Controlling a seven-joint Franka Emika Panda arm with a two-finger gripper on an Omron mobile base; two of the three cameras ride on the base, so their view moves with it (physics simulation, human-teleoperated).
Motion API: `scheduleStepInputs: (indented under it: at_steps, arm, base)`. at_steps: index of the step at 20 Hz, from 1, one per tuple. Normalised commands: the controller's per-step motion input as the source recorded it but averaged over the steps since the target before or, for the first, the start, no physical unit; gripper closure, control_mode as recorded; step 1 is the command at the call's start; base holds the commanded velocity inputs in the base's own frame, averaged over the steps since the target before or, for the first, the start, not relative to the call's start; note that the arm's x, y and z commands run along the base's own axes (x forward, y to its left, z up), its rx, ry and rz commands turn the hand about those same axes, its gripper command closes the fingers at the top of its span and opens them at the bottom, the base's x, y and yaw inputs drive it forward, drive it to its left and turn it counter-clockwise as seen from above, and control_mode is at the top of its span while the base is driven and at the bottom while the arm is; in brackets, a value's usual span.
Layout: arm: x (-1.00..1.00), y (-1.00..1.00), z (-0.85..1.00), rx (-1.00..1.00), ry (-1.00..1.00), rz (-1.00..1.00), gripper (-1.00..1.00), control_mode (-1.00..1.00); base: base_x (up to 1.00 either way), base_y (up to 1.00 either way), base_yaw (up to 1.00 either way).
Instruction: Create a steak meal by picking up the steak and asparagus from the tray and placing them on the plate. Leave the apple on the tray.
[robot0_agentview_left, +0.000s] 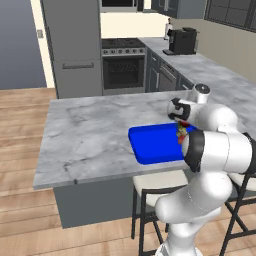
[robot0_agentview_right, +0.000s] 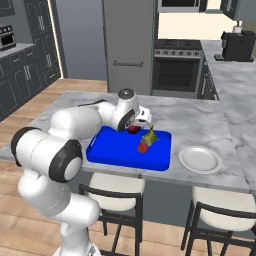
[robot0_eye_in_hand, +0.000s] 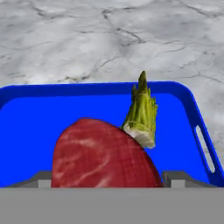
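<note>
The steak (robot0_eye_in_hand: 103, 155) fills the lower centre of the hand view, lying between the gripper's (robot0_eye_in_hand: 107, 181) fingers on the blue tray (robot0_eye_in_hand: 26, 131). The asparagus (robot0_eye_in_hand: 142, 116) lies just beyond it on the tray. In the right base view, the apple (robot0_agentview_right: 142, 148) sits mid-frame on the tray, the plate (robot0_agentview_right: 200, 159) right of it on the marble counter (robot0_agentview_right: 200, 125).

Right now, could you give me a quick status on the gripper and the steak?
Gripper low over the blue tray, jaw state unclear. Steak right at the fingertips, asparagus just beyond. Plate bare.
</note>
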Motion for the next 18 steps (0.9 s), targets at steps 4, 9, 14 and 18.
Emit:
scheduleStepInputs:
  at_steps: [4, 9, 14, 18]
  arm:
    - [-0.29, -1.0, 0.0, 0.0, 0.09, -0.25, 1.0, -1.0]
    - [-0.25, -1.0, -0.02, 0.0, 0.07, -0.24, 1.0, -1.0]
    - [-0.16, -1.0, -0.09, 0.0, 0.09, -0.23, 1.0, -1.0]
    - [-0.02, -0.99, -0.11, 0.0, 0.03, -0.17, 1.0, -1.0]
  base:
    - [0.0, 0.0, 0.0]
    - [0.0, 0.0, 0.0]
    - [0.0, 0.0, 0.0]
    - [0.0, 0.0, 0.0]
